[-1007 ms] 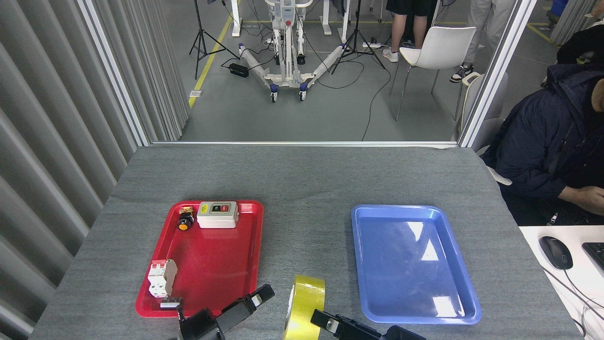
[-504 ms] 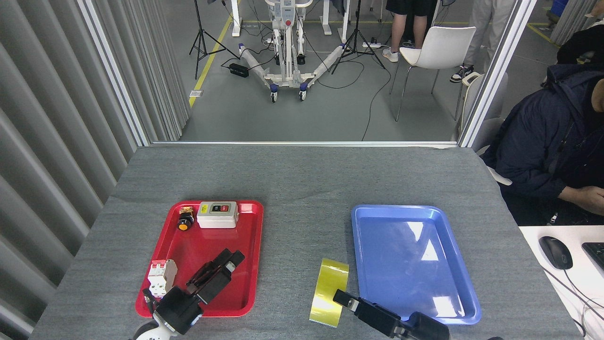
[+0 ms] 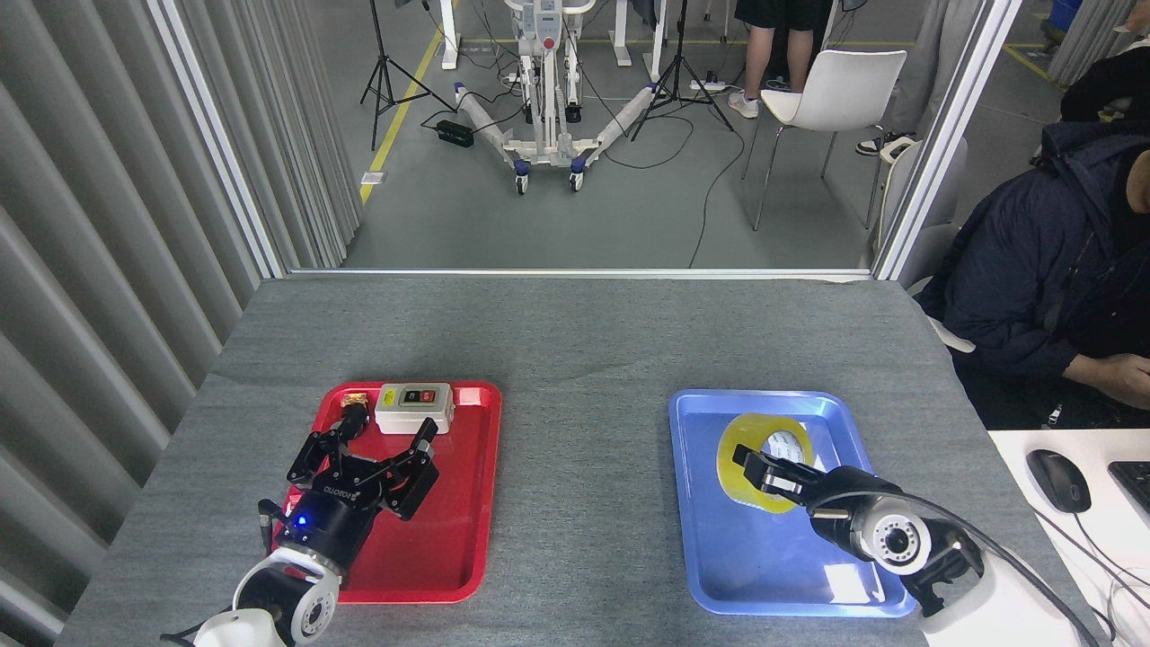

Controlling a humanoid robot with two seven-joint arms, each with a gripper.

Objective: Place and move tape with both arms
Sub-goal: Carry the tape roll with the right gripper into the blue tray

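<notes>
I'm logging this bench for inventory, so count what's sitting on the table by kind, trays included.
Trays: 2 (red tray, blue tray)
Yellow tape roll: 1
Grey-white switch box: 1
Push button: 1, partly hidden
White-and-red circuit breaker: 1, behind the left gripper
Small black-and-silver part: 1, behind the left gripper
Total: 7

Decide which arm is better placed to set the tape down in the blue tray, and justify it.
Right. The right gripper already grips the tape over the blue tray; the left gripper hangs open above the red tray.
</notes>
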